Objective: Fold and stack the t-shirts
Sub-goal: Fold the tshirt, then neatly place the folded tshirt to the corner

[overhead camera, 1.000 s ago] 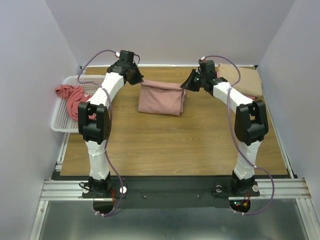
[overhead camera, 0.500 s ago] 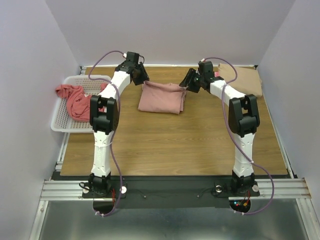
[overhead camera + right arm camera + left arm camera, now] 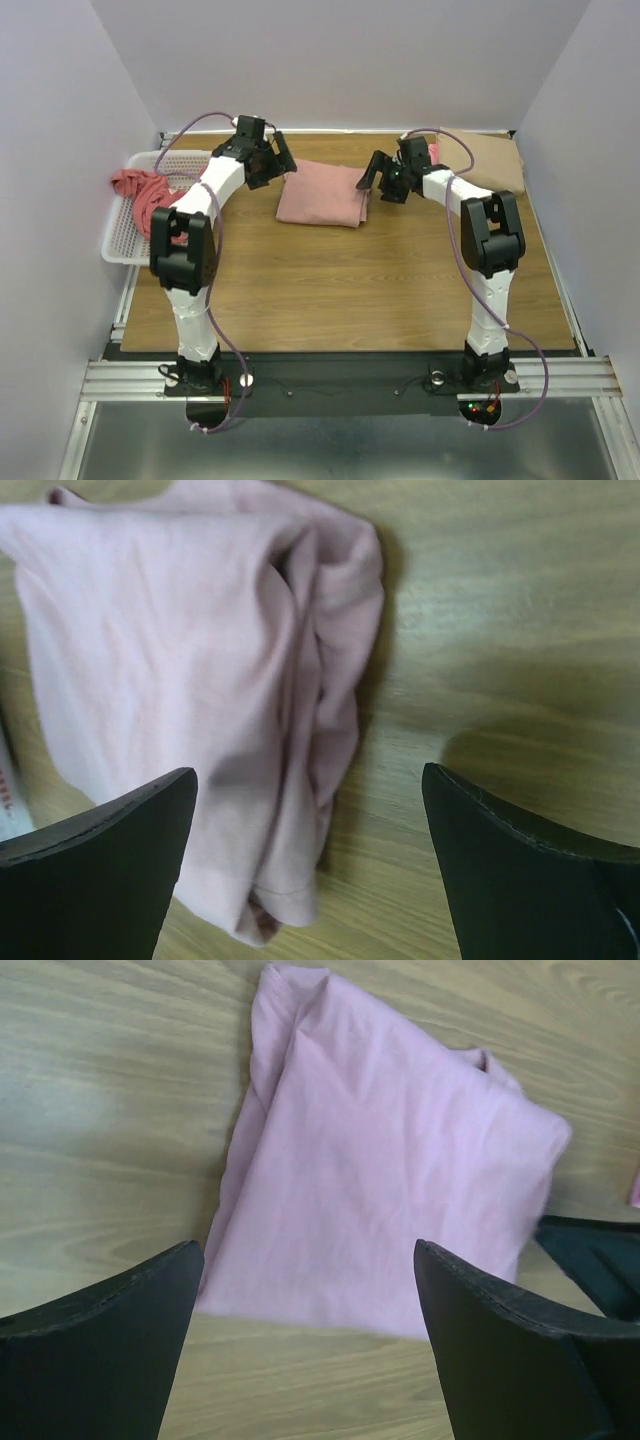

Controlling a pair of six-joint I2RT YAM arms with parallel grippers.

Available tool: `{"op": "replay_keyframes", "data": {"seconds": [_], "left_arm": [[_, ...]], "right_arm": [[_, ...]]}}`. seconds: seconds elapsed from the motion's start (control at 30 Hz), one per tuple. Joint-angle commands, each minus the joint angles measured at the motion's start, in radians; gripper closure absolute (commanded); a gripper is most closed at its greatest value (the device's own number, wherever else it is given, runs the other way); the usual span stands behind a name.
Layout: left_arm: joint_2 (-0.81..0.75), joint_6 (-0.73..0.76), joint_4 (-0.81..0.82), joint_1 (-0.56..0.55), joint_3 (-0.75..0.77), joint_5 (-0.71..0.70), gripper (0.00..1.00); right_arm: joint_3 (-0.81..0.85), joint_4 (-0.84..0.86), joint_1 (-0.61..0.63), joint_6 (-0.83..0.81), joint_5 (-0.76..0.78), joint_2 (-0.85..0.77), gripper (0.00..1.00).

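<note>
From my remote station: the pink tee lies folded into a compact rectangle on the far middle of the desk, a little rumpled along its right edge. The left end effector hovers just beside its left side and the right end effector just beside its right. In both wrist views the fingers stand wide apart with nothing between them, and the cloth rests on the wood below. I judge this fold finished and the tee free of both end effectors. A tan tee lies flat at the far right corner, well apart from the pink one. I cannot tell how neatly it is folded, but it looks like the place for the stack. A red tee sits crumpled in the basket at the left, spilling over its rim, not yet folded. What is left, as I read it: carry the pink tee onto the tan one, then fetch, fold and stack the red one.
</note>
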Motion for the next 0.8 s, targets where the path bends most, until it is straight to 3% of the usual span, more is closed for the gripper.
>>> {"op": "replay_keyframes", "data": {"seconds": [0.0,0.17,0.23,0.37,0.4,0.5,0.67,0.77], "left_arm": [[-0.263,-0.039,0.130,-0.014,-0.260,-0.007,0.02],[-0.533,-0.109,0.245,-0.050,-0.648,0.031,0.01],[-0.617,-0.129,0.244,-0.057,-0.725,0.014,0.02],[-0.729,-0.144,0.216,-0.058,-0.871,-0.029,0.01],[-0.751,-0.149,0.199,-0.058,-0.886,-0.032,0.01],[-0.829,-0.161,0.187,-0.058,-0.937,-0.038,0.01],[-0.924,-0.174,0.145,-0.058,-0.968,-0.061,0.01],[-0.964,-0.177,0.100,-0.058,-0.965,-0.087,0.02]], "right_arm": [[-0.029,0.018,0.026,-0.028,0.018,-0.043,0.00],[0.015,0.014,0.052,-0.005,0.009,0.030,0.06],[0.023,0.009,0.061,-0.002,0.014,0.049,0.11],[0.012,-0.005,0.084,0.003,0.055,0.068,0.35],[0.008,-0.005,0.089,0.009,0.070,0.068,0.48],[-0.003,-0.008,0.099,0.009,0.103,0.077,0.67],[0.012,-0.008,0.102,0.006,0.107,0.094,0.83],[0.043,-0.009,0.102,-0.037,0.115,0.091,0.98]]}}
